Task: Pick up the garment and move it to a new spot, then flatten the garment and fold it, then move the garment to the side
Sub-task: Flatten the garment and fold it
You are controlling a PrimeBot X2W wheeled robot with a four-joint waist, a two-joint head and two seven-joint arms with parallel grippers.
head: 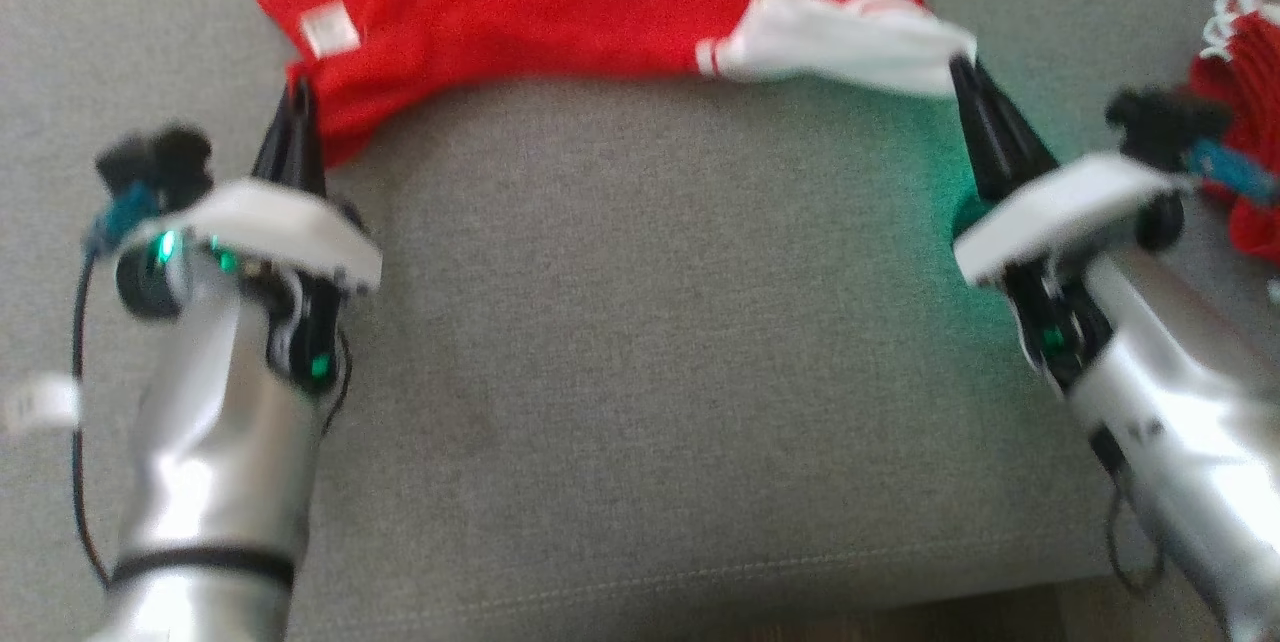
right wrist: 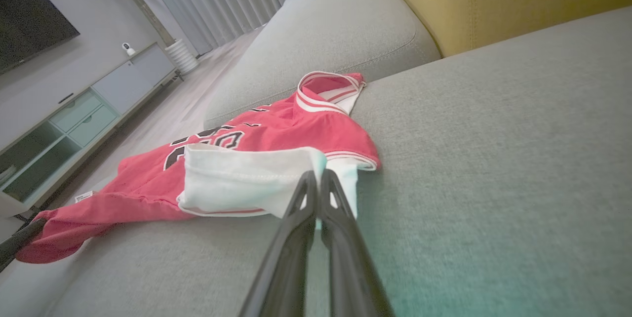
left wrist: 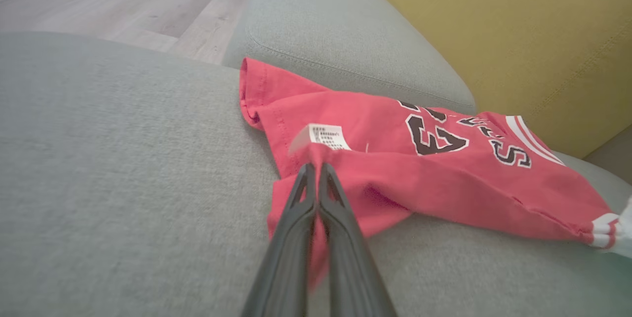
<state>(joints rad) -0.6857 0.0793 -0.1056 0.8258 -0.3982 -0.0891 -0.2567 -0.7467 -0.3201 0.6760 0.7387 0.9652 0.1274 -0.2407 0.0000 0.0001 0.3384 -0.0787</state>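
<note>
The red printed jersey garment (head: 560,22) lies at the far edge of the grey sofa cushion (head: 650,342), with the left gripper (head: 298,94) and right gripper (head: 962,70) jaws clenched on its hem and white sleeve, where uneven pulling could slip such thin pinches.

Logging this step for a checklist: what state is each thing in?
Red jersey: rumpled, unfolded, lying on sofa cushion.
Left claw: shut on its red hem.
Right claw: shut on its white sleeve.
Red heap: bunched, beside right arm.
</note>
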